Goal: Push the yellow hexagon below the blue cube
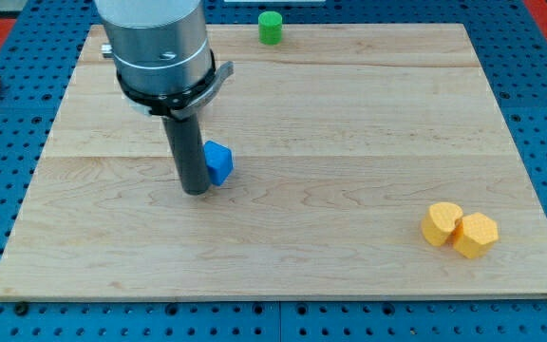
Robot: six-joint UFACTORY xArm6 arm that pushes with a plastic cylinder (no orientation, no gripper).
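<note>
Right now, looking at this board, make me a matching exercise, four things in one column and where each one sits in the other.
Things:
1. blue cube
2. yellow hexagon
3. green block
4. my tip

Places:
A. top edge of the board
B. lower right, touching another yellow block
C. just left of the blue cube
D. left of centre, beside the rod

Pairs: 1-D, 2-B, 3-A, 4-C

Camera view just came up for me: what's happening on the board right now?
My tip sits at the blue cube, just on its left side in the view. The yellow hexagon lies far off near the view's bottom right, touching a second yellow block, so it has not yet been pushed below the cube. A green block rests at the board's top edge.
</note>
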